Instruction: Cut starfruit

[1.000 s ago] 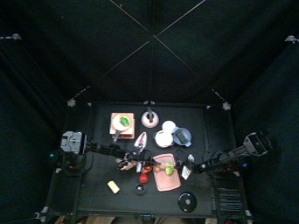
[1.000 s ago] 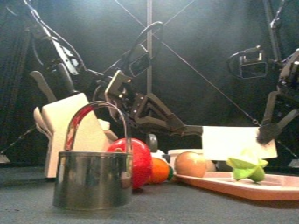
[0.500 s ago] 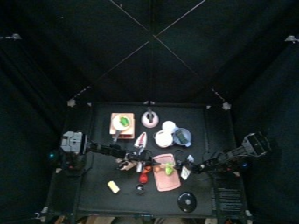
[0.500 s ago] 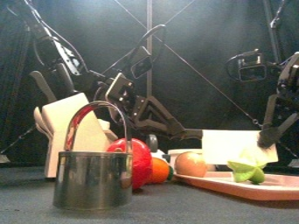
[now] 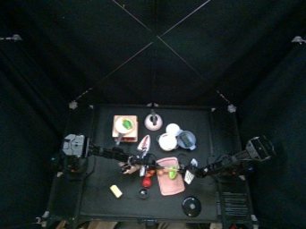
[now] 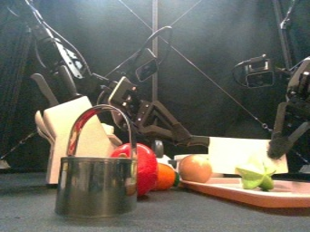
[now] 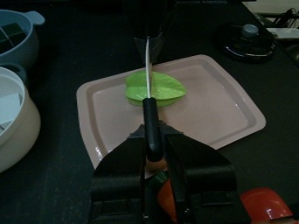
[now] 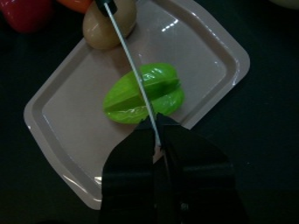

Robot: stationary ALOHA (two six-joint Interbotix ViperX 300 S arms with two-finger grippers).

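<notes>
The starfruit [image 7: 152, 86] is laid near the middle of the pink cutting board [image 7: 228, 101], towards the right of the table's near half. The black handle of a knife [image 7: 146, 66] is pinched by the left gripper [image 7: 152, 147], and the blade is held edge-down over the fruit's middle. The jaws of the right gripper [image 8: 156, 144] are drawn nearly together, with the far end of the blade apparently nipped between them (real contact cannot be told).

In the front view a metal cup [image 6: 94, 186] with an arched handle is set nearest the camera. A red fruit [image 6: 143, 163] and an orange [image 6: 166, 175] are crowded just left of the board, and a pale tan round fruit sits on its left edge. The broad white face of the blade is seen above the board.

A white bowl [image 7: 14, 122] and a pale blue-grey bowl [image 7: 17, 35] are shown left of the board by the left wrist view alone. The fruit's ridges are made out best in the right wrist view. No writing can be read on anything.
</notes>
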